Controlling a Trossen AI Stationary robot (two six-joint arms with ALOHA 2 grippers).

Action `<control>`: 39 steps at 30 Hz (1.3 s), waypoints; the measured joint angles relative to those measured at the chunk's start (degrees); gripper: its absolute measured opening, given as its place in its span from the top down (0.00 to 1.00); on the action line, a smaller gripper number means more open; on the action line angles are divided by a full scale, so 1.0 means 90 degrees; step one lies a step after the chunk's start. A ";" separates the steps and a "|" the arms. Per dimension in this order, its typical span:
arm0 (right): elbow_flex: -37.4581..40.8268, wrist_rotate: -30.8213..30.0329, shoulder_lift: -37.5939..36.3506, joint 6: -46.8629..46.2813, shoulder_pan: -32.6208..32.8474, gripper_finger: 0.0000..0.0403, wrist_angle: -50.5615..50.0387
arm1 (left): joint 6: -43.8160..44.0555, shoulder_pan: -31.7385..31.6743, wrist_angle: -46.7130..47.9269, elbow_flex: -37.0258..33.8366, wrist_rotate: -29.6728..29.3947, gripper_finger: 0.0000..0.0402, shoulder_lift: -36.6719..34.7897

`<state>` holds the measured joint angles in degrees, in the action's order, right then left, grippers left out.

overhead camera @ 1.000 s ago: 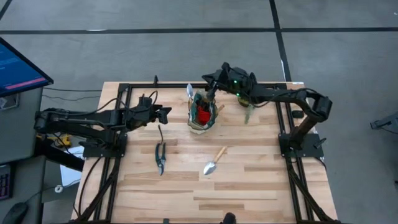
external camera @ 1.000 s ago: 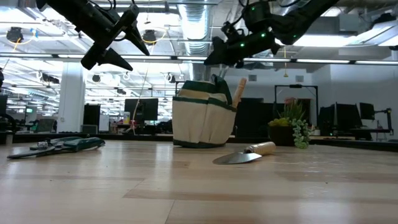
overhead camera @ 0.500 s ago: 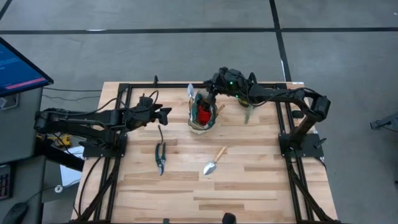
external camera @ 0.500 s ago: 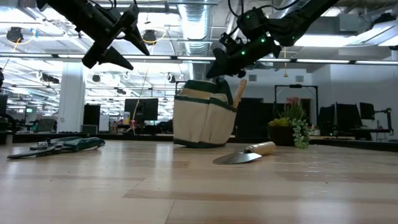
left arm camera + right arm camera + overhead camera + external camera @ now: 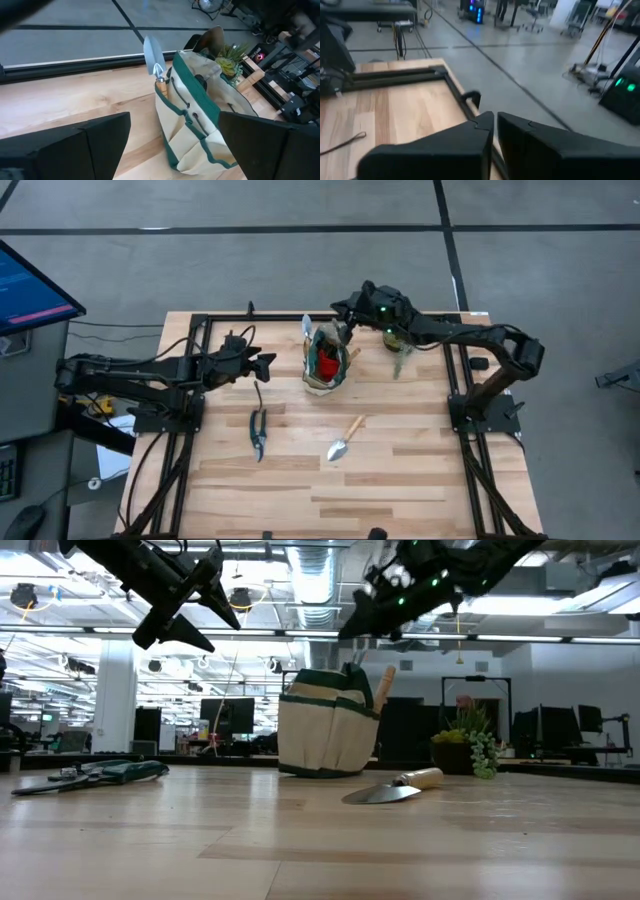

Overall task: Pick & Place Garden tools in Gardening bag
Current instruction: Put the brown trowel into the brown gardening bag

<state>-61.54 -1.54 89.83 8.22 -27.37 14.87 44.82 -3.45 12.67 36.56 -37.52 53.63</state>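
While the right gripper hovers over the bag, fingers together, the shears lie lengthwise nearest the spread left gripper.

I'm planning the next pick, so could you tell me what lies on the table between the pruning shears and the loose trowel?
Nothing: in the high view, only bare wood separates the pruning shears from the loose trowel.

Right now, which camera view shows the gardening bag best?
The left wrist view: the gardening bag sits right of centre, showing its green trim, side pockets and a trowel standing in one. The high view looks down into its open top; the low view shows only one side. The right wrist view misses it.
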 joint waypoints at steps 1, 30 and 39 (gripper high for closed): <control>0.0000 -0.0001 -0.0128 0.0075 0.0006 0.95 -0.0035 | 0.0000 -0.0001 -0.0004 0.0000 0.0000 0.27 0.0000; -0.0010 -0.0164 -0.0499 -0.0081 0.4024 0.47 -0.5840 | -0.1455 0.0020 -0.0197 -0.0002 0.1506 0.27 -0.1961; -0.0007 -0.0161 0.0858 -0.0020 0.4449 0.49 -0.5606 | -0.1476 0.0020 -0.0172 -0.0002 0.1965 0.27 -0.1955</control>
<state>-61.60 -2.99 97.56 8.04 12.67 -35.58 31.53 -3.27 11.11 36.53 -19.83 36.03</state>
